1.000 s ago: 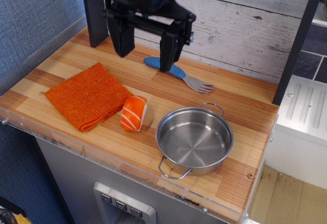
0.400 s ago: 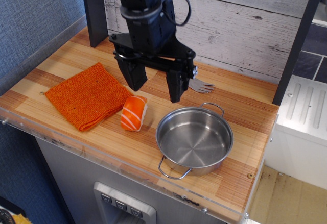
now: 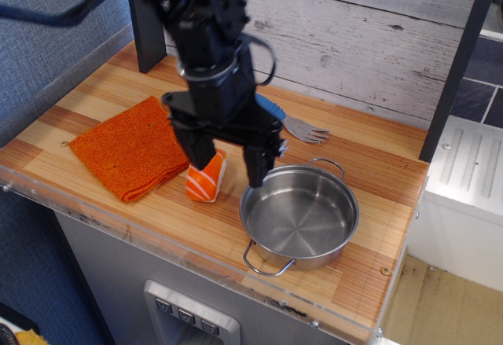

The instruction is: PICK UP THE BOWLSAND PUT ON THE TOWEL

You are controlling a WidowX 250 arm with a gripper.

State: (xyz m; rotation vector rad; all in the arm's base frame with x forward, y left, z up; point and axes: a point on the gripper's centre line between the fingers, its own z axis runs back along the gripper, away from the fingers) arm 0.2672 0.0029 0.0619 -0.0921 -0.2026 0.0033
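Note:
The steel pot (image 3: 299, 216), shallow and shiny with two wire loop handles, sits on the wooden counter at the front right. The orange knitted towel (image 3: 134, 148) lies flat at the left. My black gripper (image 3: 227, 170) is open and empty, pointing down between the towel and the pot. Its right finger (image 3: 256, 166) hangs just above the pot's left rim. Its left finger (image 3: 200, 154) is in front of the salmon sushi toy (image 3: 206, 181), partly hiding it.
A blue-handled fork (image 3: 295, 126) lies behind the pot near the white plank wall. A dark post (image 3: 146, 31) stands at the back left and another (image 3: 460, 54) at the right. The counter's front edge (image 3: 196, 260) has a clear plastic lip.
My gripper has moved down to the gap between the sushi toy and the pot. It stays open. Nothing on the counter moved.

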